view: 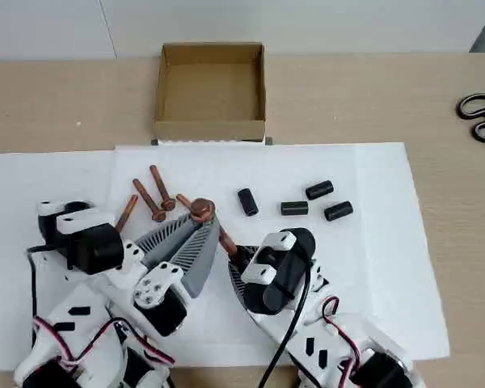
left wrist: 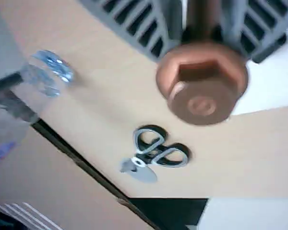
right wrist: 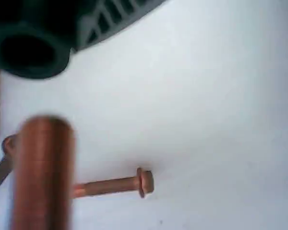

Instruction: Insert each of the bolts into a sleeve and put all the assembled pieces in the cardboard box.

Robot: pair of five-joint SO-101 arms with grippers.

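My left gripper (view: 199,220) is shut on a copper bolt (view: 200,210), held above the white paper; its hex head (left wrist: 201,84) fills the left wrist view between the grey fingers (left wrist: 134,19). My right gripper (view: 233,257) sits just right of it, shut on a black sleeve (right wrist: 24,52). The held bolt's shaft (right wrist: 41,172) points toward the sleeve's open bore, its tip a short way off. Loose bolts (view: 149,200) lie on the paper to the left, one of them being the bolt (right wrist: 116,184) in the right wrist view. Several loose black sleeves (view: 294,208) lie to the right.
The open cardboard box (view: 210,129) stands at the paper's far edge. Scissors (view: 481,115) lie on the bare table at the far right, the same scissors (left wrist: 161,153) in the left wrist view. A plastic bottle (left wrist: 43,76) stands on the table, near its side edge.
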